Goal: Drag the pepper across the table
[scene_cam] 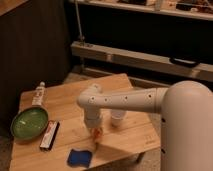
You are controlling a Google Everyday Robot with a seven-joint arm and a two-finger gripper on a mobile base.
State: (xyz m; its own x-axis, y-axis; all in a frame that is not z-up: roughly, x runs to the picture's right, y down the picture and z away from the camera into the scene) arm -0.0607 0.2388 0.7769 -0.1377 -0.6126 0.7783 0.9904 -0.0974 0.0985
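Note:
The small orange pepper [97,134] is held in my gripper at the light wooden table [65,100], near its front middle. My white arm reaches in from the right and the gripper points nearly straight down, holding the pepper between its fingers. The gripper's body hides most of the pepper; only an orange bit shows below it.
A white cup [117,116] stands just right of the gripper. A green bowl [29,122] sits at the left, a white box with a black side beside it, a white tube with dark label [38,93] at the back left, a blue cloth [79,158] near the front edge.

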